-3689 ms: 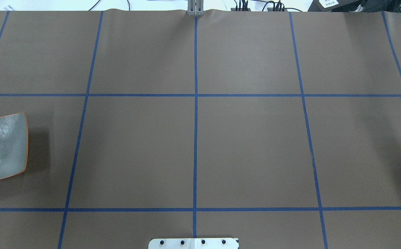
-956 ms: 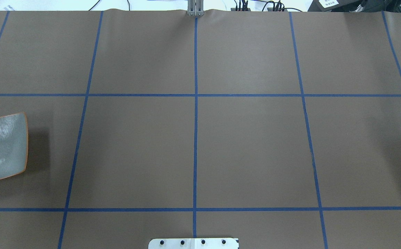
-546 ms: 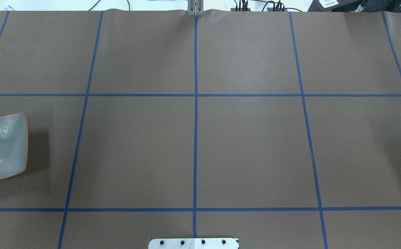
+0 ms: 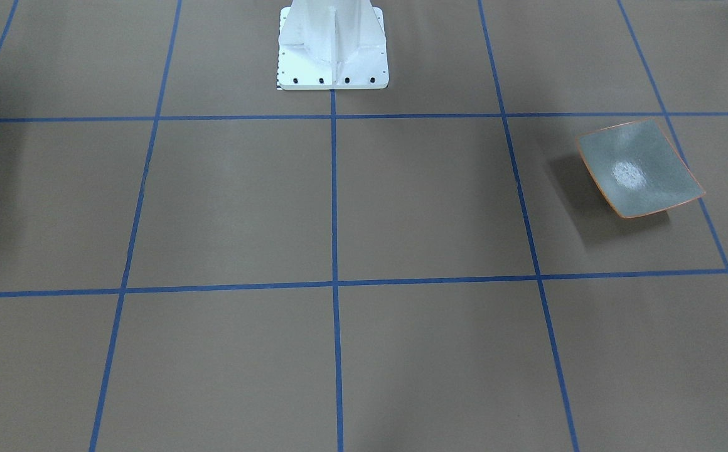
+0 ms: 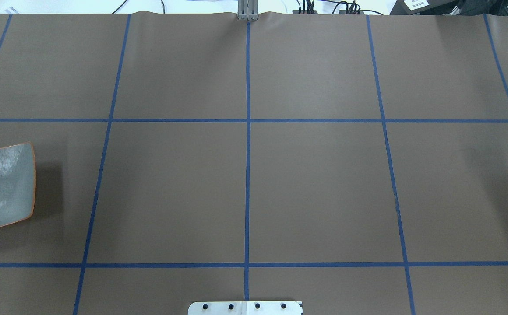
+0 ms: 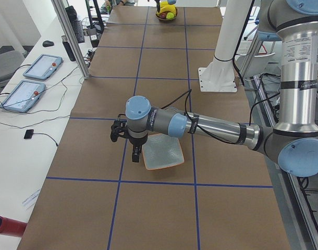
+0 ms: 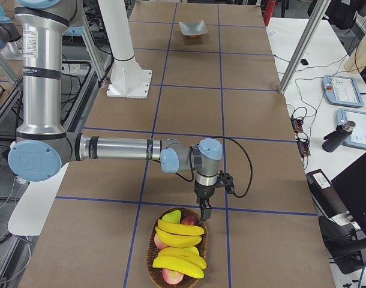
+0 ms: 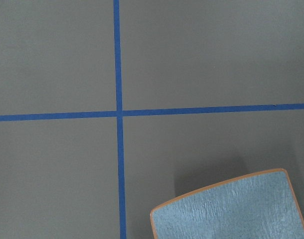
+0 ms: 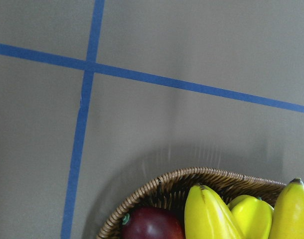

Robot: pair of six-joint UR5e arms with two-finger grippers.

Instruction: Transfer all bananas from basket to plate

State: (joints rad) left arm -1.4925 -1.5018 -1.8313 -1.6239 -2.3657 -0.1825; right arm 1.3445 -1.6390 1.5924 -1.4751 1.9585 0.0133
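The plate [image 4: 637, 169] lies empty on the brown table on my left side; it also shows in the overhead view [image 5: 0, 188] and the left wrist view [image 8: 231, 209]. My left gripper [image 6: 135, 151] hangs just over the plate's [image 6: 161, 152] outer edge; I cannot tell if it is open or shut. Four bananas [image 7: 180, 229] lie in a wicker basket [image 7: 152, 252] at the table's right end. My right gripper [image 7: 204, 210] hangs over the basket's rim; I cannot tell its state. The right wrist view shows two banana tips [image 9: 212, 214] and the basket rim [image 9: 157, 186].
Red apples [image 9: 152, 224] and a yellow-green fruit [image 9: 251, 216] share the basket. The white robot pedestal [image 4: 332, 50] stands at the table's middle edge. Aluminium posts [image 6: 70, 36] and tablets [image 6: 41, 65] stand along the operators' side.
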